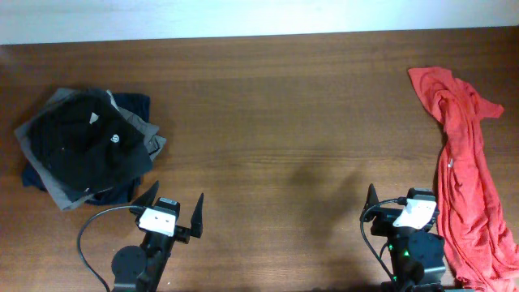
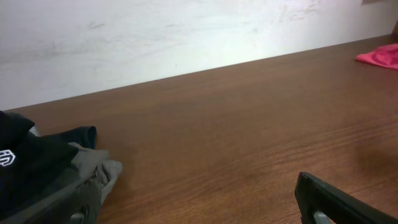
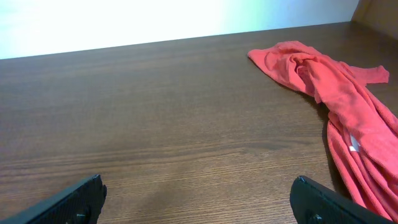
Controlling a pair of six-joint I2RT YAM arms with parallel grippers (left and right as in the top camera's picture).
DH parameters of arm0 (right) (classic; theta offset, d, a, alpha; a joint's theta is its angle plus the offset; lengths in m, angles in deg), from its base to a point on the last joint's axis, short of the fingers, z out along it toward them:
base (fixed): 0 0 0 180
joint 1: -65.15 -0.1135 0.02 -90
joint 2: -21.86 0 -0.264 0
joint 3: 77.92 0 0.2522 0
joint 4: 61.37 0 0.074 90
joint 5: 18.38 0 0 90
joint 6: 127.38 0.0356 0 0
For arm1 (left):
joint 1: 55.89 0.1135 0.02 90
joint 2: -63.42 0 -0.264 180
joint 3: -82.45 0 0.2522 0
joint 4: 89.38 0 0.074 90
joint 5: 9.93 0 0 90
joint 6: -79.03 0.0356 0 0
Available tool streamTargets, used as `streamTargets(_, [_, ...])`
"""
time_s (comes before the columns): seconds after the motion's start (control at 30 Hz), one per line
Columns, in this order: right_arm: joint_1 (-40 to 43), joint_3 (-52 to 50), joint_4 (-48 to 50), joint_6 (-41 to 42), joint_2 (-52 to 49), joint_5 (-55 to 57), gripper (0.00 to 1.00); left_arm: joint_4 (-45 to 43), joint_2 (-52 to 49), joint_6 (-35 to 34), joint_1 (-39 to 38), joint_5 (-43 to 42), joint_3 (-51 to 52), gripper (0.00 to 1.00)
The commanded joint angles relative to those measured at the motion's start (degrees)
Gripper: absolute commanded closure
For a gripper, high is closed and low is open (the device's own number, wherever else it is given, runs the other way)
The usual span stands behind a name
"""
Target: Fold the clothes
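The red-orange shirt [image 1: 466, 162] lies crumpled in a long strip along the table's right edge, with a small white neck tag showing. It shows at the right in the right wrist view [image 3: 336, 106] and as a small red patch far right in the left wrist view [image 2: 380, 56]. My right gripper [image 1: 403, 200] is open and empty at the front, just left of the shirt; its fingers spread wide in its own view [image 3: 199, 199]. My left gripper [image 1: 174, 207] is open and empty at the front left, its fingers at the bottom corners of its view [image 2: 199, 208].
A pile of folded black, grey and navy garments [image 1: 85, 146] sits at the left, just behind the left gripper, and shows in the left wrist view [image 2: 43, 168]. The brown wooden table [image 1: 276, 122] meets a white wall at the back.
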Motion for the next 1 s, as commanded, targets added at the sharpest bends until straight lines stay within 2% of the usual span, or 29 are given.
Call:
streamTargets(0.0, [0.46, -0.44, 0.15, -0.15, 0.55, 0.72, 0.01, -0.17, 0.55, -0.33, -0.24, 0.59, 0.48, 0.01])
streamTargets(0.7, [0.46, -0.44, 0.15, -0.15, 0.55, 0.72, 0.01, -0.17, 0.55, -0.33, -0.24, 0.61, 0.48, 0.01])
streamTargets(0.87, [0.46, -0.44, 1.27, -0.09, 0.55, 0.66, 0.01, -5.09, 0.55, 1.55, -0.24, 0.74, 0.48, 0.01])
streamTargets(0.97, [0.37, -0.44, 1.29, 3.17, 0.55, -5.66, 0.01, -3.72, 0.55, 1.60, -0.24, -0.59, 0.48, 0.01])
